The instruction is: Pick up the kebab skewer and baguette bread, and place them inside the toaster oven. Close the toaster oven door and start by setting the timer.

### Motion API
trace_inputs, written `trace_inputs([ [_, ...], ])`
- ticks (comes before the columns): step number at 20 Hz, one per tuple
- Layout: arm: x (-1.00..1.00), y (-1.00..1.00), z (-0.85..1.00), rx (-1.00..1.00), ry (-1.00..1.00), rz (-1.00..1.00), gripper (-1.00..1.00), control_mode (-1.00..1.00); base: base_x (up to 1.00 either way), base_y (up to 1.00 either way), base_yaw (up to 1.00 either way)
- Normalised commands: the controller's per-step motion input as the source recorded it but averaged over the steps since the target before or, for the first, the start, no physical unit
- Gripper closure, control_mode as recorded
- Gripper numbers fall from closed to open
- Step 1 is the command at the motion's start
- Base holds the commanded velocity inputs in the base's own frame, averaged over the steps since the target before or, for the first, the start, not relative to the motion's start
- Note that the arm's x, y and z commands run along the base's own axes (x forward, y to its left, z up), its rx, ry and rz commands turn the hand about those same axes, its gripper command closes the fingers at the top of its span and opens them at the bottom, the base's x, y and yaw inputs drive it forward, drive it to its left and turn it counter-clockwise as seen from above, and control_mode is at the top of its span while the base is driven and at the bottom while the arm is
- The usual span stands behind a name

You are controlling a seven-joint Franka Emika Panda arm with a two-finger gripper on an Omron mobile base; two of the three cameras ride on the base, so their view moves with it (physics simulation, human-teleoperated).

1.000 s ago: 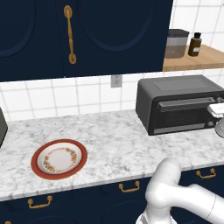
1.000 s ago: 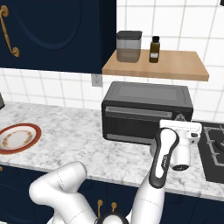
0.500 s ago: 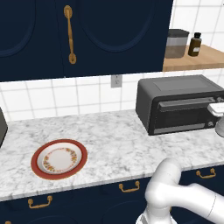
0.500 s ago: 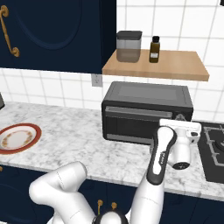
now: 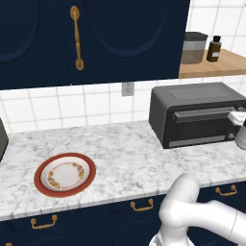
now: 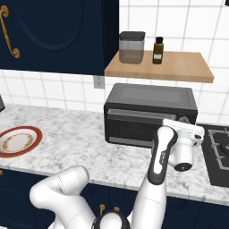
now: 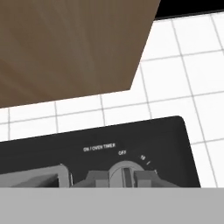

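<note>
end effector (image 7: 124,178): fingers clamped on round grey timer knob (image 7: 124,173) | dark grey boxy toaster oven (image 6: 150,114): directly ahead, door shut

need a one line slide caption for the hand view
Jaws closed on the timer knob of the toaster oven, below the "ON / OVEN TIMER" label, with white wall tiles behind.

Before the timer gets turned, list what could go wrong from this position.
1. The tool is shut around the timer knob, which points near OFF; its fingertips grip only the edges, so twisting may slip without setting time.
2. The toaster oven door is closed, hiding the inside, so the food cannot be checked.
3. Pushing hard could shove the toaster oven backward.
</note>
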Motion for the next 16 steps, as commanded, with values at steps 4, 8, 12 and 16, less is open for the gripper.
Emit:
trace_inputs([
  [4, 0.17, 0.13, -0.06, 0.17, 0.00, 0.00, 1.00, -1.00, 0.00, 0.00, 0.00],
  [8, 0.21, 0.13, -0.02, 0.17, 0.00, 0.00, 1.00, -1.00, 0.00, 0.00, 0.00],
  [12, 0.18, 0.17, -0.02, 0.19, 0.00, 0.00, 1.00, -1.00, 0.00, 0.00, 0.00],
  [16, 0.22, 0.24, -0.02, 0.17, 0.00, 0.00, 1.00, -1.00, 0.00, 0.00, 0.00],
])
